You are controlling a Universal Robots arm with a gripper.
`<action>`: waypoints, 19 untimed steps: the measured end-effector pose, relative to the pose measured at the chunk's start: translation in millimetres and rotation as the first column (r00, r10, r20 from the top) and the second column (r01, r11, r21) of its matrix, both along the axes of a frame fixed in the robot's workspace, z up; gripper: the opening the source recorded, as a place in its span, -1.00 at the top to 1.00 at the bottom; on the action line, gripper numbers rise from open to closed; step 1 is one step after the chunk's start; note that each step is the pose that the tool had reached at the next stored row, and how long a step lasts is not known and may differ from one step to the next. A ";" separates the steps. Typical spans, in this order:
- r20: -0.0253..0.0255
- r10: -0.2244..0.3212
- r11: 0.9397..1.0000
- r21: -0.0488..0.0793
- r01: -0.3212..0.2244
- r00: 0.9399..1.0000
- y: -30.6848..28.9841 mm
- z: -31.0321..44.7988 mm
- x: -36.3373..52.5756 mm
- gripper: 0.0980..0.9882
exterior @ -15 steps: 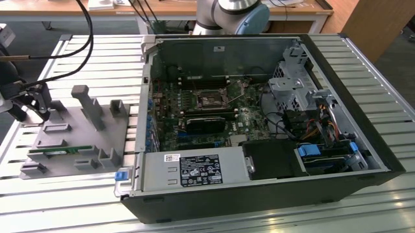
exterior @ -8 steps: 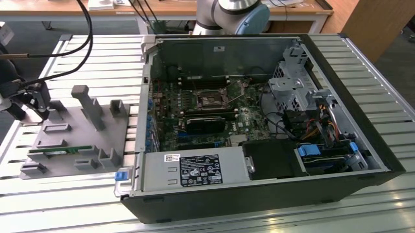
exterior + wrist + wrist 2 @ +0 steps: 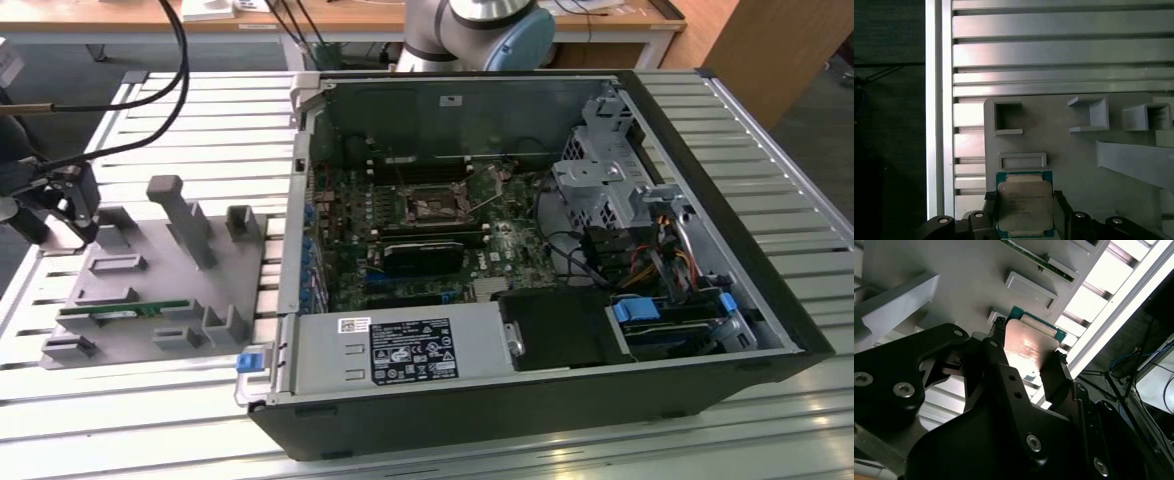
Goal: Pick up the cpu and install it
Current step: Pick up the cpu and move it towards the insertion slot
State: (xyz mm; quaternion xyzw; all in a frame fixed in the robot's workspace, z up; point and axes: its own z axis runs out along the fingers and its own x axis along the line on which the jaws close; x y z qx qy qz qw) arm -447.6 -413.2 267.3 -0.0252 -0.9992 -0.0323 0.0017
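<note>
Starting with the exterior view: finds the gripper (image 3: pixel 64 205) at the exterior view's far left, low over a corner of a grey fixture plate (image 3: pixel 147 290) lying on a slatted metal table (image 3: pixel 200 130). Sees a green memory stick (image 3: pixel 118 314) seated in a slot on that plate, well apart from the gripper. Places an open computer case (image 3: pixel 534 400) just beside the plate toward the exterior view's right, motherboard (image 3: pixel 427 220) bare inside, socket frame (image 3: pixel 438 208) near its middle.

Turning to the second wrist view: shows the cpu (image 3: pixel 1029 345) clamped between the black fingers (image 3: pixel 996 347), silver top gleaming, green edge peeking out at the far side, close over the plate. The cpu is lifted clear of the plate.

Moving to the first wrist view: catches the same cpu (image 3: pixel 1024 205) gripped on two opposite edges by the fingers (image 3: pixel 990 200), just beside a shallow rectangular pocket (image 3: pixel 1022 161) of the grey fixture plate (image 3: pixel 1064 150), near the plate's edge.
</note>
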 end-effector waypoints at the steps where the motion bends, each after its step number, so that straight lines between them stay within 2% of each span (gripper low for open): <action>1: 0.000 0.000 1.000 0.000 0.000 1.000 0.0 0.9 0.0 0.02; 19: 0.000 0.000 1.000 0.000 0.000 1.000 0.3 10.2 0.0 0.02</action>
